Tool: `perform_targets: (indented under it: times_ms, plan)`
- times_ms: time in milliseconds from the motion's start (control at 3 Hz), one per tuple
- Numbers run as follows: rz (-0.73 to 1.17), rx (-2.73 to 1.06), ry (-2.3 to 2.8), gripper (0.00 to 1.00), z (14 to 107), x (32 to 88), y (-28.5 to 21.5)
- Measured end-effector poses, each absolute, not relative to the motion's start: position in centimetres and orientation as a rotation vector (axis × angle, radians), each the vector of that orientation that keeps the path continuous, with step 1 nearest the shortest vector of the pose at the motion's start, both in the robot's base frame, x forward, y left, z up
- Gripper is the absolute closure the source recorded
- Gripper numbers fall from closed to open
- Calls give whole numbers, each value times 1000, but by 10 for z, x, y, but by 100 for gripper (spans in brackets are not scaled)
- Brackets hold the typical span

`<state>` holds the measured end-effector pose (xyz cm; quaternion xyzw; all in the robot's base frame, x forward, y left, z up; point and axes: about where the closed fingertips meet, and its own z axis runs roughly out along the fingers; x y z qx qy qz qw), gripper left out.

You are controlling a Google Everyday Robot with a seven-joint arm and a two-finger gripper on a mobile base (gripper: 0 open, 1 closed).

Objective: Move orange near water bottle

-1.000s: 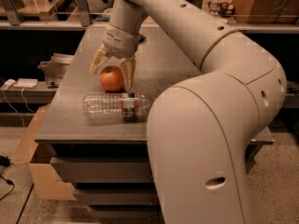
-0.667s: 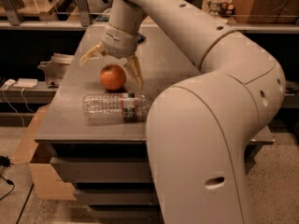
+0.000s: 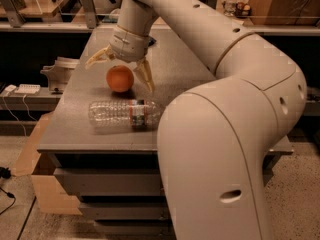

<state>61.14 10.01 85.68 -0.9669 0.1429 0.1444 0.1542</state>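
The orange [image 3: 120,78] sits on the grey tabletop [image 3: 175,69], just behind the water bottle [image 3: 124,114]. The bottle lies on its side near the table's front edge, its dark label band toward the right. My gripper [image 3: 122,69] hangs just above and behind the orange, open, with one tan finger [image 3: 98,57] spread out to the left and the other [image 3: 147,75] to the right of the fruit. The fingers do not touch the orange. The bottle's cap end is hidden behind my arm.
My big white arm [image 3: 225,134] fills the right half of the view and hides that side of the table. Drawers [image 3: 100,184] sit under the tabletop. A cardboard box [image 3: 37,184] stands on the floor at the left. Shelving and clutter run along the back.
My gripper has opened and let go of the orange. The orange now rests on the table behind the bottle. The bottle has not moved.
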Motion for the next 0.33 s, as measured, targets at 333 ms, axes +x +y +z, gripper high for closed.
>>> perform_targets:
  times_ms: [333]
  plan:
    - [414, -2771, 410, 0, 857, 611, 100]
